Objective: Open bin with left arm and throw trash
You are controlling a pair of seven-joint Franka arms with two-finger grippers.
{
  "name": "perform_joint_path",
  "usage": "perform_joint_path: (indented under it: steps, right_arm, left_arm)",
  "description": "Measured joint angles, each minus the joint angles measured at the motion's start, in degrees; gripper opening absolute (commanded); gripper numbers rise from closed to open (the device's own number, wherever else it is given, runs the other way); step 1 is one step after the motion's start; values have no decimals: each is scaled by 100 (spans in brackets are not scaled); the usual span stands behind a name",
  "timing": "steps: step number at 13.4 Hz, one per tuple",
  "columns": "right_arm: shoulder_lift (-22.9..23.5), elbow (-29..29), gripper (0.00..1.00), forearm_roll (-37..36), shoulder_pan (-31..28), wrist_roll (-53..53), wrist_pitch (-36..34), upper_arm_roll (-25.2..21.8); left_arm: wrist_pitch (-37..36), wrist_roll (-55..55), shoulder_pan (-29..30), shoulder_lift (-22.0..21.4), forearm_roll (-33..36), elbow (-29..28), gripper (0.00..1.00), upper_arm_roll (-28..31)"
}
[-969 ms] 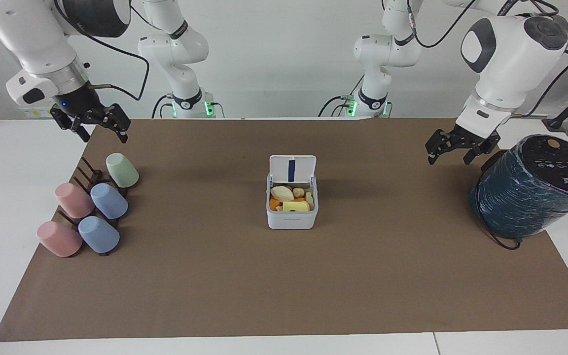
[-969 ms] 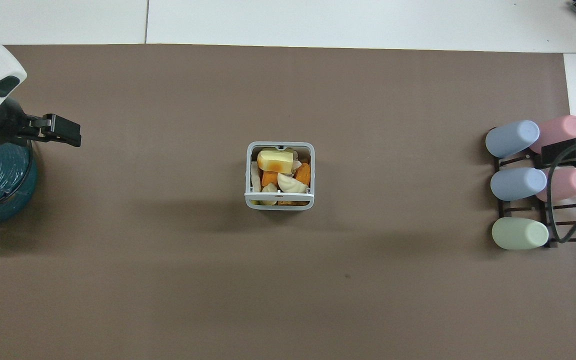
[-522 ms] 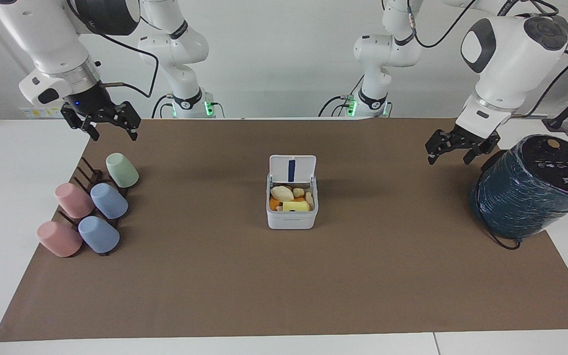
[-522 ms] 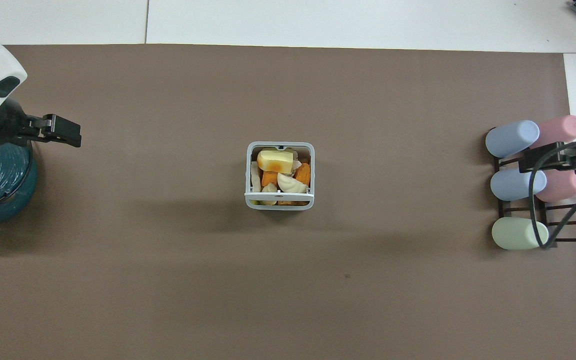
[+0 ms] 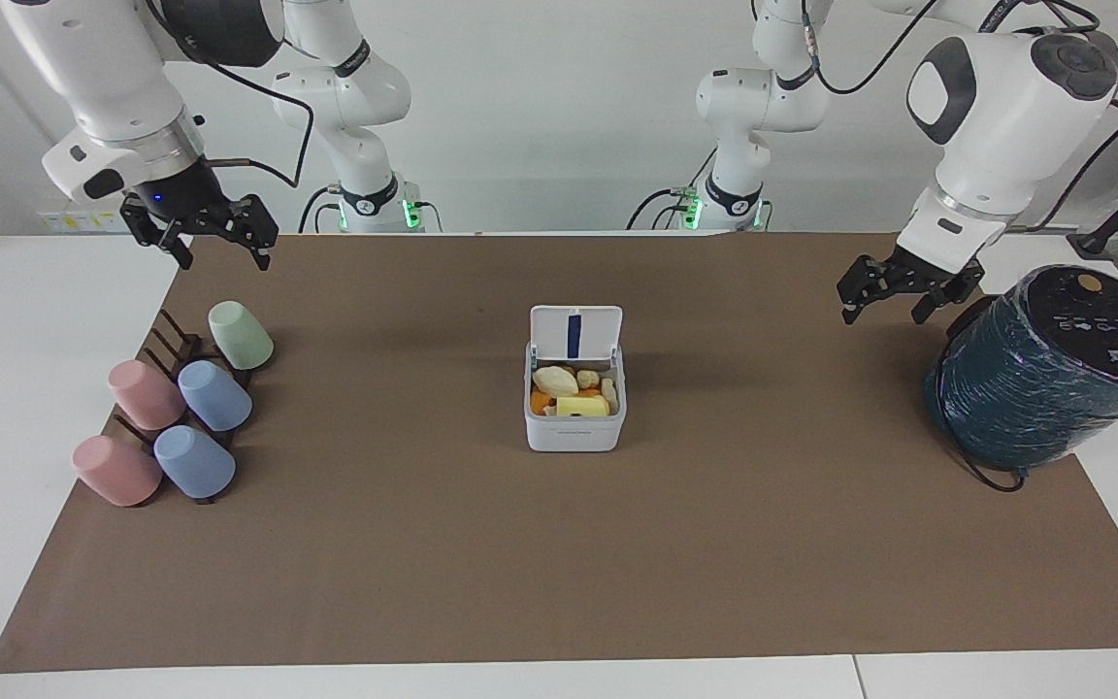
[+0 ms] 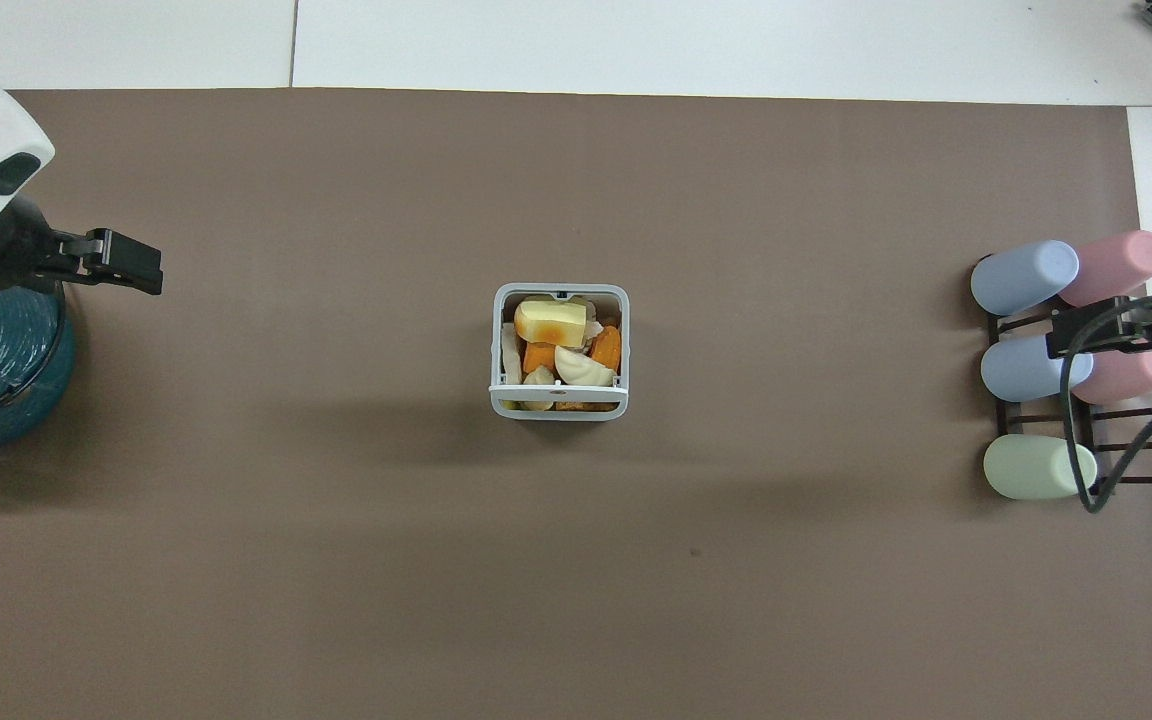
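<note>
the bin (image 5: 574,417) sits in the middle of the brown mat (image 5: 559,563), its lid (image 5: 575,333) standing up on the side nearer the robots, blue strip showing on the inside. the trash (image 6: 561,352) lies inside the bin — a yellow chunk with an orange patch (image 6: 549,322), a cream-white lump (image 6: 583,369), an orange wedge (image 6: 607,346) and a few more pieces packed around them.

the left gripper (image 5: 897,288) hangs in the air well away from the bin, toward the left arm's end of the table, just beside the dark teal wrapped cylinder (image 5: 1044,374); its fingers are spread wide and hold nothing. the right gripper (image 5: 219,238) is up over the mat's edge, well away from the bin toward the right arm's end of the table — fingers also wide apart, empty, a small blue light on its body. between it and the bin's level, five pastel cups (image 5: 179,413) lie tipped on a dark rack (image 5: 171,348).
</note>
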Motion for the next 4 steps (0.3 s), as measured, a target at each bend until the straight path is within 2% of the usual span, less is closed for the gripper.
perform_joint_path:
  steps: [4]
  right_arm:
    - [-6,7,100,54,0,31,-4,20]
  left_arm:
    - [0,1,0,0,0,0,100,3]
